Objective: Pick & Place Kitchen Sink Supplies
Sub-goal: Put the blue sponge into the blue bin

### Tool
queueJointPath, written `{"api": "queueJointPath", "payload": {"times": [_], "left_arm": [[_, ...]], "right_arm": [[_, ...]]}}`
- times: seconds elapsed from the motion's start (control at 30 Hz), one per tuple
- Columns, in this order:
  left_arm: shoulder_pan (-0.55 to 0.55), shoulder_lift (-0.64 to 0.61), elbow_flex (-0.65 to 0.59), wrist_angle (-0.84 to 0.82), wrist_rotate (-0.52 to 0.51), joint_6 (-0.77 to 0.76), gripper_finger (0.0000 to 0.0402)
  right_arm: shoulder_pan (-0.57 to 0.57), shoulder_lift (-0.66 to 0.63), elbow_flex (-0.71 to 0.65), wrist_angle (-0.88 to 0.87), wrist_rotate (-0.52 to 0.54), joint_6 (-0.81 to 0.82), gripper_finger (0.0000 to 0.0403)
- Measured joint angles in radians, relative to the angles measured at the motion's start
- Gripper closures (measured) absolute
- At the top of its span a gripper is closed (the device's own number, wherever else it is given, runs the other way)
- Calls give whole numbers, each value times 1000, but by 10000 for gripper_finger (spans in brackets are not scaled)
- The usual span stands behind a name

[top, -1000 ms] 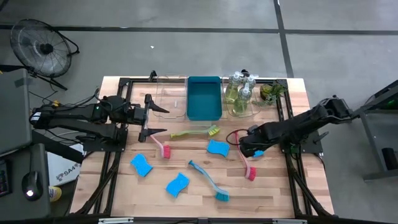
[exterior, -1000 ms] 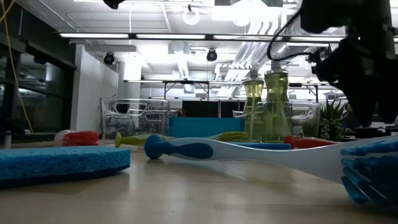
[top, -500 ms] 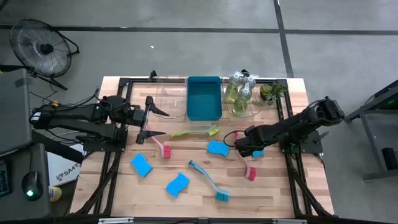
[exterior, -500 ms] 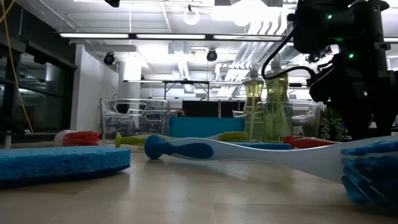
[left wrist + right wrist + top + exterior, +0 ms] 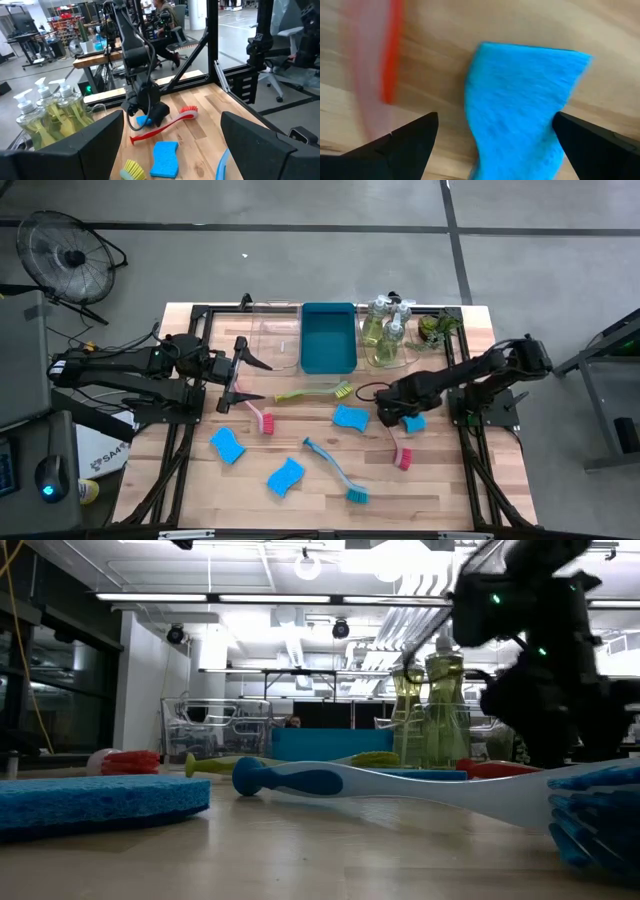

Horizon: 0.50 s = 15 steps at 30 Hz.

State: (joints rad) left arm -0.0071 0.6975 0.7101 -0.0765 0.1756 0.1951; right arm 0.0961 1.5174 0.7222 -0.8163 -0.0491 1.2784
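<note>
Blue wavy sponge point(image 5: 520, 105) flat on wood table point(image 5: 300, 500), directly under right gripper point(image 5: 392, 417), at 3 o'clock from table centre. Fingers spread wide either side of sponge, nothing held. Red brush handle point(image 5: 390, 60) just beside, 9 o'clock of sponge: risk of finger landing on handle, pinching both. Left gripper point(image 5: 236, 368) waits at 9 o'clock, wide open, empty.

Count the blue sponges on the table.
4 sponges: one on the left side, one at the front centre, one mid-table, one partly covered beneath the open right gripper. No others show.
</note>
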Motion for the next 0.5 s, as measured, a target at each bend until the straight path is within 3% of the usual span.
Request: {"api": "queueJointPath", "payload": {"times": [0.17,0.5], "left_arm": [[0,0,0,0,1,0,73],[0,0,0,-1,-3,0,73]], "right_arm": [[2,-8,-67,77,-15,8,15],[2,-5,-64,63,-10,-23,34]]}}
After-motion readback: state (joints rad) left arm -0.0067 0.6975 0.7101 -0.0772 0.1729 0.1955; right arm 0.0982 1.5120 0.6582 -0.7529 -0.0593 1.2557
